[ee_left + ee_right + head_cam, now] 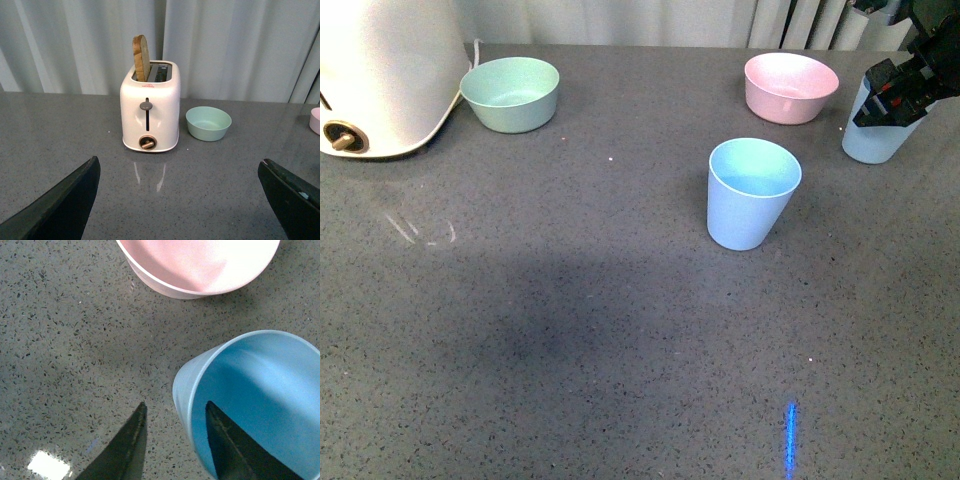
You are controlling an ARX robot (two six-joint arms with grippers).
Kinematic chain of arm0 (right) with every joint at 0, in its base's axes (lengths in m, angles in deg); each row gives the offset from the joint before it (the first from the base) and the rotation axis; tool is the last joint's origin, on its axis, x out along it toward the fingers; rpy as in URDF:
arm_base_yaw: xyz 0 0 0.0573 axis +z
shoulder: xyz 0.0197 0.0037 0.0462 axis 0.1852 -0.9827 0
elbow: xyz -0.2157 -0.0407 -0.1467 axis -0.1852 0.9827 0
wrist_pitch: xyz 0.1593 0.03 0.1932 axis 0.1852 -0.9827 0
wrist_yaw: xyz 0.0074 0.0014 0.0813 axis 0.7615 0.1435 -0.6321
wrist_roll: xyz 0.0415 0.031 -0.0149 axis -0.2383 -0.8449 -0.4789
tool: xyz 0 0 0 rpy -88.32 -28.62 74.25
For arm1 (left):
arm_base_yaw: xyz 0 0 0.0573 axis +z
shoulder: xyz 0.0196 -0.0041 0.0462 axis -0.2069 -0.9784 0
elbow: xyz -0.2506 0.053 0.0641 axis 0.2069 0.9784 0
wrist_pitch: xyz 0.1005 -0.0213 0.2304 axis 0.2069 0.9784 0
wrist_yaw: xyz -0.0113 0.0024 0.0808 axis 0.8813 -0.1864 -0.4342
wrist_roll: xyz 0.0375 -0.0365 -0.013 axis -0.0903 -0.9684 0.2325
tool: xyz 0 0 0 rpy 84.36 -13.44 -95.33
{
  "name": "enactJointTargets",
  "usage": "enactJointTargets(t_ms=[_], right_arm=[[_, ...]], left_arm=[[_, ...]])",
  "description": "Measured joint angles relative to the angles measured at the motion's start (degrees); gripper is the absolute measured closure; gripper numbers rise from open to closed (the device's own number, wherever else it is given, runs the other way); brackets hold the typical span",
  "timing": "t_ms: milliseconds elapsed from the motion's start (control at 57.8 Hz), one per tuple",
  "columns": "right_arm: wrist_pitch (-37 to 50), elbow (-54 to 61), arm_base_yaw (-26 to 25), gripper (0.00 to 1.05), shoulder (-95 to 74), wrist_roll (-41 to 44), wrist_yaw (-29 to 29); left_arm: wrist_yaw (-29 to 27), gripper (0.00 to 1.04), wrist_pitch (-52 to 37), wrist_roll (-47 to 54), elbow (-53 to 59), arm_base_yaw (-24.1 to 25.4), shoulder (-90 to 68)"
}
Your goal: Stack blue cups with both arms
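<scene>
Stacking has not begun: both blue cups stand upright and well apart on the grey counter [570, 350]. The centre cup [752, 195] stands alone, with nothing touching it. The far-right cup [873, 140], near the pink bowl [790, 87], sits under the right gripper [176, 407]. Its jaws straddle the rim, one inside and one outside, with a gap showing to the wall, so it is part-open and not clamped. The left gripper [178, 165] is spread wide and empty, facing the toaster [150, 117] and the mint-green bowl [208, 123], with no cup in its view. Judged remaining: close on the far-right cup, lift, carry and nest, which is practically the whole task.
</scene>
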Motion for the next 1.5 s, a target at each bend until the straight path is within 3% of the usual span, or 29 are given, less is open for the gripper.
enactJointTargets(t_ms=[242,605,917,1505], right_arm=[[-1.8,0.0,-0.7,1.03,0.9,-0.4,-0.6],[-7.7,3.4,-0.5,1.03,15.2,1.2,-9.2],[-9.3,13.5,7.5,1.03,27.0,4.7,-14.7],[-9.5,19.1,15.6,1.03,28.1,6.2,-14.0]], left_arm=[[0.0,0.09,0.0,0.0,0.0,0.0,0.0],[0.0,0.09,0.0,0.0,0.0,0.0,0.0],[0.0,0.09,0.0,0.0,0.0,0.0,0.0],[0.0,0.09,0.0,0.0,0.0,0.0,0.0]])
